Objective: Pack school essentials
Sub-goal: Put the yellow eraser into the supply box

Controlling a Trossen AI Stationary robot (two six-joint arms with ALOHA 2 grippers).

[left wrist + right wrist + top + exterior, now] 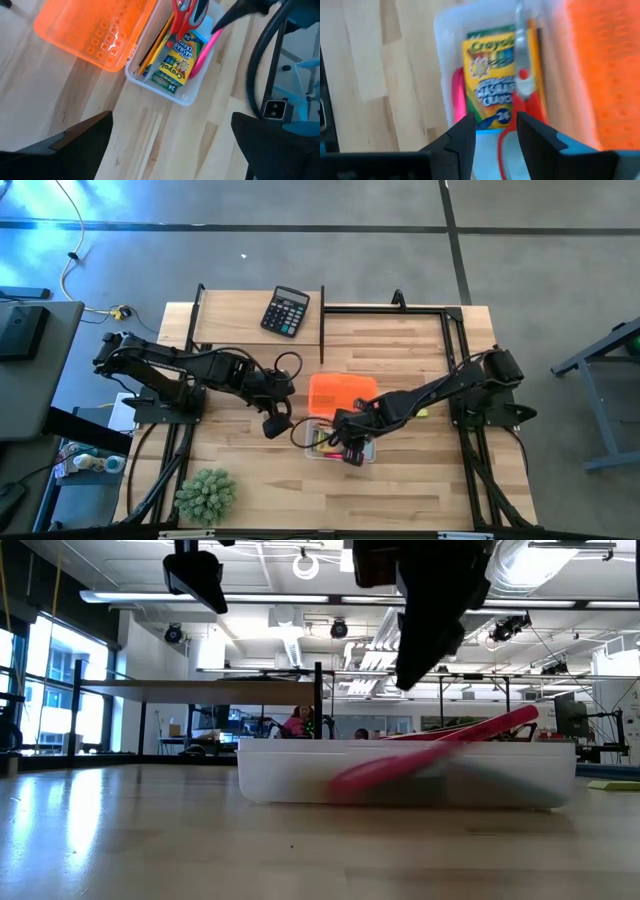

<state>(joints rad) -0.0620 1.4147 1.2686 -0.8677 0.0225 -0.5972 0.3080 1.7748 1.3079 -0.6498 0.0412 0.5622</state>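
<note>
A clear plastic box stands on the table with its orange lid open on the far side. In it lie the yellow-green crayon pack, the red-handled scissors, a pencil, a pink-red pen and something light blue under the scissors. In the low view the pen leans on the box's rim. My right gripper hovers open and empty just above the box, over the scissors' handles. My left gripper is wide open and empty, left of the box.
A black calculator lies at the table's far edge. A green spiky plant stands at the near left corner. A small yellow thing lies on the table by my right arm. A black frame rims the far right.
</note>
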